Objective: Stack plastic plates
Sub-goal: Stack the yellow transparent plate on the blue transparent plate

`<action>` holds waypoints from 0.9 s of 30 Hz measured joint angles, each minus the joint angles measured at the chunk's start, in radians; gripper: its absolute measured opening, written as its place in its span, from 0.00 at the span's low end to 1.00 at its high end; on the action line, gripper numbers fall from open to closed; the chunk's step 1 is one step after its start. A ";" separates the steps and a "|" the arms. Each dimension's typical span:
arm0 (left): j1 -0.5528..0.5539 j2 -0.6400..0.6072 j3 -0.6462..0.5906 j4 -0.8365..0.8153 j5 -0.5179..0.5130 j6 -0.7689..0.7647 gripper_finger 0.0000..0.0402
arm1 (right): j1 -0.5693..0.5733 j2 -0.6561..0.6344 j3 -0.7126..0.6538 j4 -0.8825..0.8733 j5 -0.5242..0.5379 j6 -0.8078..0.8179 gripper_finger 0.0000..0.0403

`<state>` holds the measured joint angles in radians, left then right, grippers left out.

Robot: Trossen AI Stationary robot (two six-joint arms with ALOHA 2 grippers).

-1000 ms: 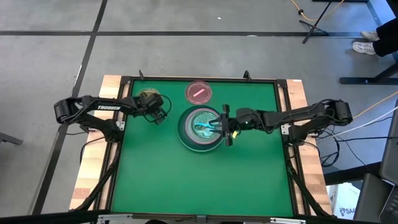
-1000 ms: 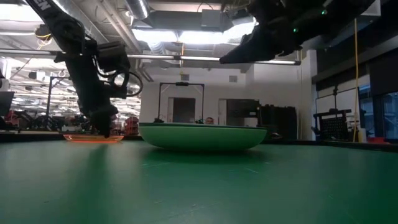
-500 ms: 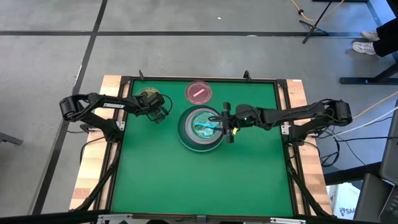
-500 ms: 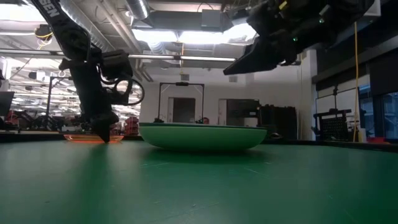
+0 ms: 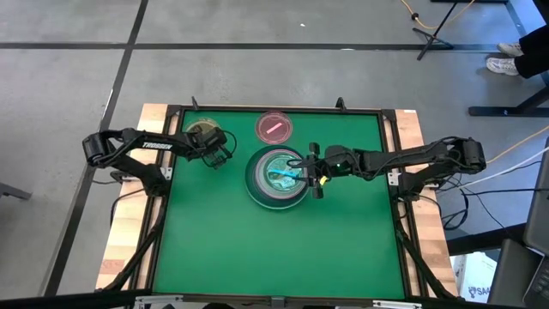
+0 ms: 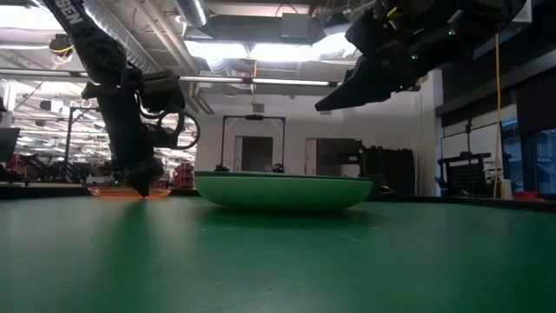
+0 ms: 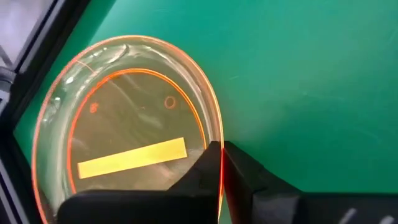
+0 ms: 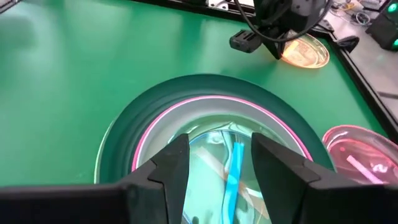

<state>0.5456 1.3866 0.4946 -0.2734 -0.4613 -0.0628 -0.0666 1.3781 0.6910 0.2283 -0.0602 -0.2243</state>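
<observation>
My left gripper (image 7: pixel 221 163) pinched the amber plate's (image 7: pixel 124 124) thin rim at ten o'clock of the stack (image 5: pixel 276 178), so I feared it could slip out, while my right gripper (image 8: pixel 214 155) hung partly open over that stack.

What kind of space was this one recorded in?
Probably a robotics lab or workshop: a green-topped table on a bare concrete floor, exposed ceiling ducts and strip lights overhead, and equipment racks across the room in the low view.

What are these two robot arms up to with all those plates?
They are stacking plastic plates. The left gripper is pinched on the rim of the small amber plate near the table's back left. The right gripper hangs open over the stack in the middle. A small pink plate waits behind it.
</observation>
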 joint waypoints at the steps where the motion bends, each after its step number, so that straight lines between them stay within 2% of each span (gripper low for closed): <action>1: -0.003 -0.007 0.000 -0.001 0.001 0.007 0.01 | 0.000 0.000 0.000 0.000 0.005 0.008 0.41; 7: -0.067 -0.044 0.035 0.002 0.004 0.037 0.01 | 0.001 0.000 0.000 -0.010 0.044 0.060 0.41; 15: -0.183 -0.080 0.122 0.001 -0.014 0.125 0.00 | 0.007 0.000 -0.002 -0.189 0.079 0.192 0.41; 22: -0.297 -0.081 0.209 0.004 -0.023 0.226 0.00 | 0.082 0.000 -0.072 -0.108 0.188 0.253 0.41; 27: -0.391 -0.082 0.279 0.008 -0.005 0.234 0.01 | 0.143 0.000 -0.092 -0.121 0.249 0.304 0.41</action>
<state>0.1548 1.3050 0.7735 -0.2655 -0.4659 0.1710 0.0768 1.3781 0.5994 0.1075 0.1883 0.0793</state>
